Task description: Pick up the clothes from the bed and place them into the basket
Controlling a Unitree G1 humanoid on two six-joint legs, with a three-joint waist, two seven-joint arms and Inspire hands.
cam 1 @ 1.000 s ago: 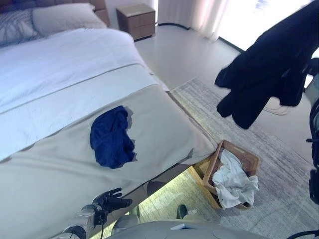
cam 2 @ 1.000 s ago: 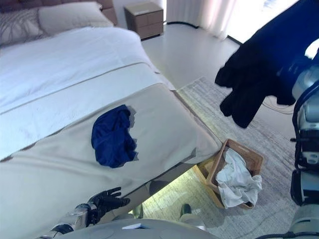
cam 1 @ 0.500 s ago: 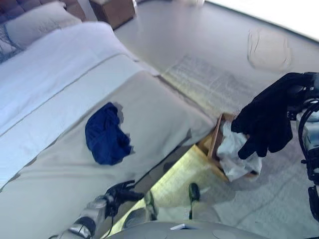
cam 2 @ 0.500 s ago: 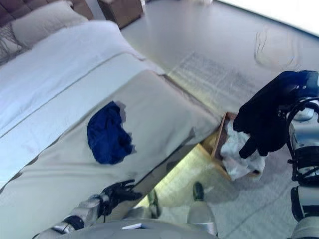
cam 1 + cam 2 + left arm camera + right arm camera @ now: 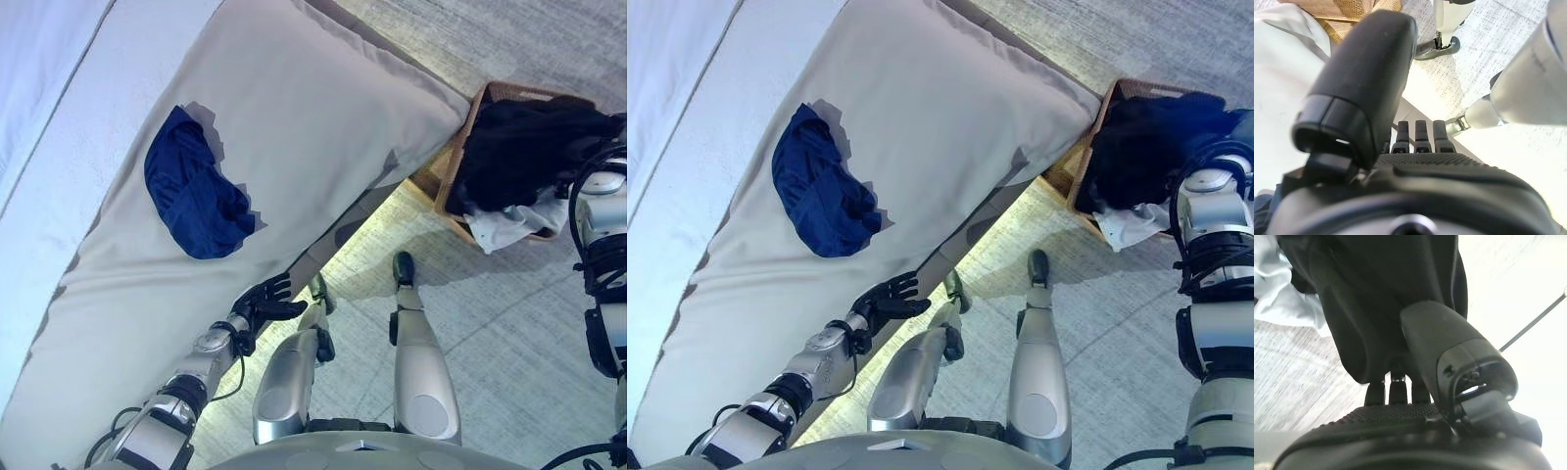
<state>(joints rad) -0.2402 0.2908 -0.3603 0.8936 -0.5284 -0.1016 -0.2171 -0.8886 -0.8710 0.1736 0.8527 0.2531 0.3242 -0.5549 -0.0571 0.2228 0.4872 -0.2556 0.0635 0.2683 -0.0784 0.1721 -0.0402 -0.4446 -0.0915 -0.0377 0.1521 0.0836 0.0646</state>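
The right hand (image 5: 1449,362) gripped the black garment (image 5: 514,147) over the basket (image 5: 460,137). The left hand (image 5: 265,299) hung relaxed beside the bed (image 5: 313,108). A blue garment (image 5: 191,191) lay there.

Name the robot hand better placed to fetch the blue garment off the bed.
Left. The left robot hand hangs open and empty at the bed's edge, close below the blue garment. The right robot hand is over the basket, fingers buried in the black garment.
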